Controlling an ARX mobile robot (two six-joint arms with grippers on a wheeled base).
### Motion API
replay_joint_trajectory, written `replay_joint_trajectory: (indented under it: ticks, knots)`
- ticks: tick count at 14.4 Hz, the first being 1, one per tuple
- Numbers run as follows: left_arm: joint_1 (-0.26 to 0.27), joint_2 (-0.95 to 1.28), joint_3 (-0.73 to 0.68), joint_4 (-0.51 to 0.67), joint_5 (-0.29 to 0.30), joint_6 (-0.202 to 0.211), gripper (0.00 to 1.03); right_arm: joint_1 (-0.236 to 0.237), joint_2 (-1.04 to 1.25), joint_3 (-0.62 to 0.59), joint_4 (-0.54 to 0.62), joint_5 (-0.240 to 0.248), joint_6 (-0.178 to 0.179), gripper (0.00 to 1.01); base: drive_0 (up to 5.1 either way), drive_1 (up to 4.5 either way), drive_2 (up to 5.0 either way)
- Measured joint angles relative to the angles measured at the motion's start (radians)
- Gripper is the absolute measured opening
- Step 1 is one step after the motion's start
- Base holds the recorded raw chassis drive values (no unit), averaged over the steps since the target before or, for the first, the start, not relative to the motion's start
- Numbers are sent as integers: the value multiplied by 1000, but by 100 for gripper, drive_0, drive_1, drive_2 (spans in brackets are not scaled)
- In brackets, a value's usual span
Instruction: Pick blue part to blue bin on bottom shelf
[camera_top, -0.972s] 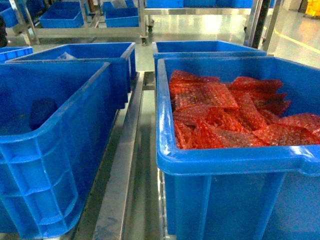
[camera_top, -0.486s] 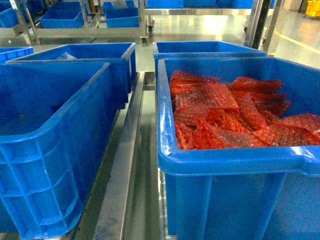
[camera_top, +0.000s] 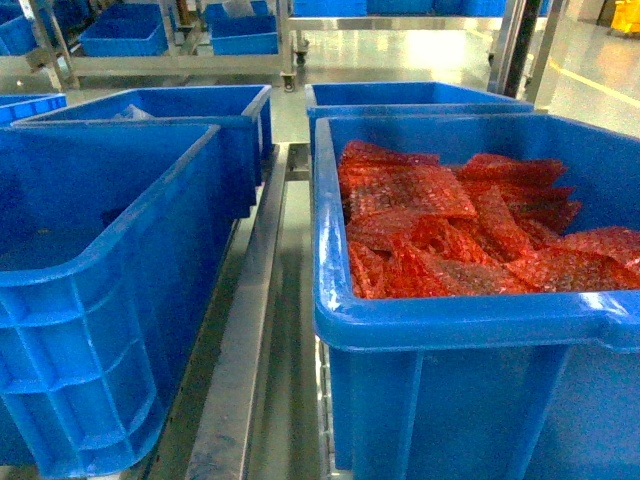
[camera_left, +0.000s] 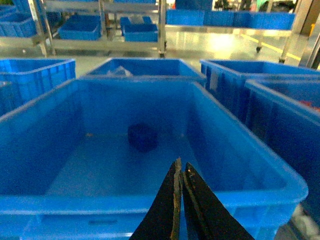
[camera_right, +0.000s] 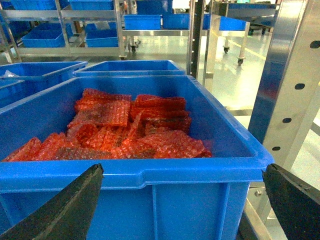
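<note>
Here the blue part (camera_left: 143, 137) lies on the floor of the left blue bin (camera_left: 250, 165), the left hand (camera_left: 181, 172) pressed together above its near rim, so reaching in unopened would shove it away.

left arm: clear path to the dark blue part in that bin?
Probably yes. The left end effector, shut, sits over the bin's near rim; the dark blue part lies alone on the open floor.

A dark blue part (camera_left: 142, 137) lies on the floor of the open blue bin (camera_left: 240, 145), near its back wall.
</note>
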Motion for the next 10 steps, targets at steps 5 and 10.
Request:
replay_joint_trajectory:
  ticks: [5, 10]
  knots:
    - [0, -223, -1, -204, 0, 0, 2, 0, 0, 0, 0, 0, 0, 98, 0, 0, 0]
    - [0, -377, -2, -349, 0, 0, 2, 0, 0, 0, 0, 0, 0, 98, 0, 0, 0]
